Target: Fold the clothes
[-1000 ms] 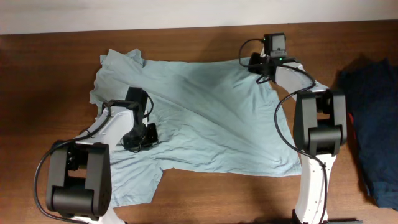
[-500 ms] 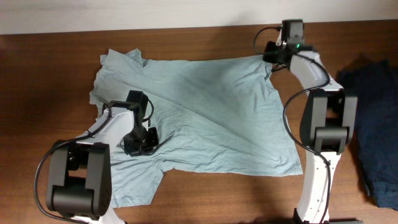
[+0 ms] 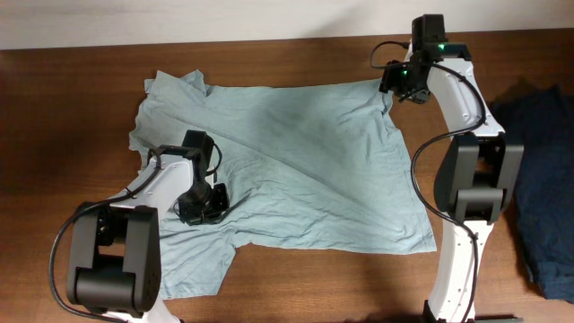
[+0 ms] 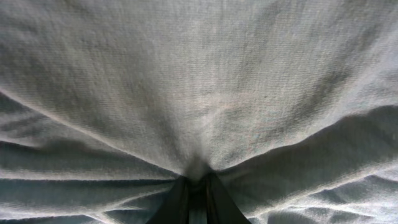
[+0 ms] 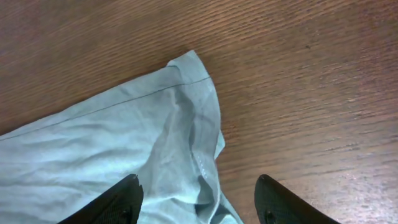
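Observation:
The clothes, a pale grey-blue T-shirt (image 3: 287, 161), lie spread and wrinkled across the brown table. My left gripper (image 3: 201, 206) rests low on the shirt's left part, shut on a pinch of its fabric (image 4: 196, 167) that puckers into folds. My right gripper (image 3: 401, 82) hovers over the shirt's far right corner (image 5: 189, 65), open, its fingers (image 5: 121, 200) wide apart above the cloth, holding nothing. That corner lies loose on the wood.
A dark navy garment (image 3: 543, 179) lies heaped at the table's right edge, beside the right arm's base (image 3: 471, 188). Bare wood (image 3: 72, 99) shows left of the shirt and along the far edge.
The right gripper carried the shirt's far corner outward to the right and back, then opened and released it. The left gripper stayed put, still pinching the fabric.

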`<action>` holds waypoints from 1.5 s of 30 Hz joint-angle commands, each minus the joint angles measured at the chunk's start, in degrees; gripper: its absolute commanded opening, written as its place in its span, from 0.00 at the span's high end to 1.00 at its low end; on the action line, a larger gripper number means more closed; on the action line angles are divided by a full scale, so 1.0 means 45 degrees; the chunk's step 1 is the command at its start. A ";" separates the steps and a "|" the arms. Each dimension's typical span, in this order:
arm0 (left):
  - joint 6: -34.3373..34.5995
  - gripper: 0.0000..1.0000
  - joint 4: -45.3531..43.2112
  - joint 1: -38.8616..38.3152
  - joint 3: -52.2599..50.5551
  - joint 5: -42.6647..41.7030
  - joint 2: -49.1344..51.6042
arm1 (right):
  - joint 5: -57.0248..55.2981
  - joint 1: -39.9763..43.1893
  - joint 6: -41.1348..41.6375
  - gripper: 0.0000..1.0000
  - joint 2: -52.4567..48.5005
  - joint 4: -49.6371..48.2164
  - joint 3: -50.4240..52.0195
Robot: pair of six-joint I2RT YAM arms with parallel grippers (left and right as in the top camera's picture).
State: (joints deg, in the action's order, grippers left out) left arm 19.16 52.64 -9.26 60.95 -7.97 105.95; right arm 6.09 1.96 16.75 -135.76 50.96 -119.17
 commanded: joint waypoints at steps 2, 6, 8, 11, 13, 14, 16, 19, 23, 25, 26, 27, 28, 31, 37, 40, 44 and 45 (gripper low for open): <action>0.0155 0.89 -0.0117 -0.0097 -0.0763 0.0053 0.0845 | -0.0015 0.0049 0.0296 0.44 -0.0884 -0.0087 0.0024; 0.0155 0.89 -0.0131 -0.0102 -0.0763 0.0053 0.0845 | 0.0525 0.0044 0.0403 0.56 -0.1311 -0.0136 0.0034; 0.0155 0.89 -0.0136 -0.0097 -0.0763 0.0053 0.0845 | 0.0510 0.0039 0.0495 0.62 -0.1428 -0.0301 0.0034; 0.0155 0.89 -0.0160 -0.0097 -0.0763 0.0053 0.0845 | -0.0039 0.0121 0.0491 0.90 -0.1491 -0.1268 0.0034; 0.0155 0.89 -0.0165 -0.0097 -0.0763 0.0053 0.0845 | -0.0699 0.0267 0.0491 0.96 -0.1486 -0.2341 0.0029; 0.0151 0.89 -0.0165 -0.0097 -0.0763 0.0053 0.0845 | -0.0816 0.0325 0.0486 0.96 -0.1486 -0.2633 0.0029; 0.0155 0.89 -0.0185 -0.0097 -0.0763 0.0058 0.0845 | -0.0913 0.0554 0.0379 0.96 -0.1486 -0.3813 0.0029; 0.0151 0.89 -0.0257 -0.0097 -0.0763 0.0053 0.0845 | -0.0714 0.0767 0.0194 0.96 -0.1486 -0.4804 0.0029; 0.0121 0.89 -0.0301 -0.0097 -0.0763 0.0053 0.0845 | -0.0641 0.0821 -0.0005 0.29 -0.1486 -0.5061 0.0029; 0.0121 0.89 -0.0321 -0.0097 -0.0763 0.0063 0.0845 | -0.0646 0.0835 -0.0209 0.21 -0.1486 -0.4896 0.0029; 0.0121 0.89 -0.0325 -0.0097 -0.0763 0.0063 0.0845 | -0.0651 0.0840 -0.0267 0.20 -0.1481 -0.4838 0.0024; 0.0117 0.89 -0.0325 -0.0097 -0.0763 0.0063 0.0845 | -0.0651 0.0899 -0.0335 0.18 -0.1409 -0.4682 0.0024; 0.0117 0.89 -0.0330 -0.0097 -0.0763 0.0068 0.0845 | -0.0641 0.0952 -0.0335 0.18 -0.1341 -0.4498 0.0015; 0.0117 0.89 -0.0374 -0.0097 -0.0763 0.0102 0.0845 | -0.0403 0.1161 -0.0340 0.19 -0.0840 -0.3512 -0.0010; 0.0073 0.89 -0.0670 -0.0097 -0.0724 0.0204 0.0840 | 0.0840 0.1248 -0.0733 0.33 0.0991 0.0738 -0.0010; -0.0520 0.89 -0.0704 -0.0097 -0.0447 0.0364 0.0801 | 0.0481 0.1248 -0.1297 0.34 0.1749 0.1598 -0.0010; -0.1015 0.89 -0.0568 -0.0097 0.0607 0.1530 0.0432 | -0.0743 0.1248 -0.1404 0.28 0.3444 0.2448 -0.0010; -0.1098 0.86 -0.0427 -0.0097 0.0986 0.1802 0.0282 | -0.0743 0.1248 -0.1443 0.26 0.3910 0.2841 -0.0010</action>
State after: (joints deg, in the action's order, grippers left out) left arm 17.17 52.01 -9.50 61.69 -6.63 105.91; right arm 5.65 7.42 11.62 -125.10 61.54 -118.98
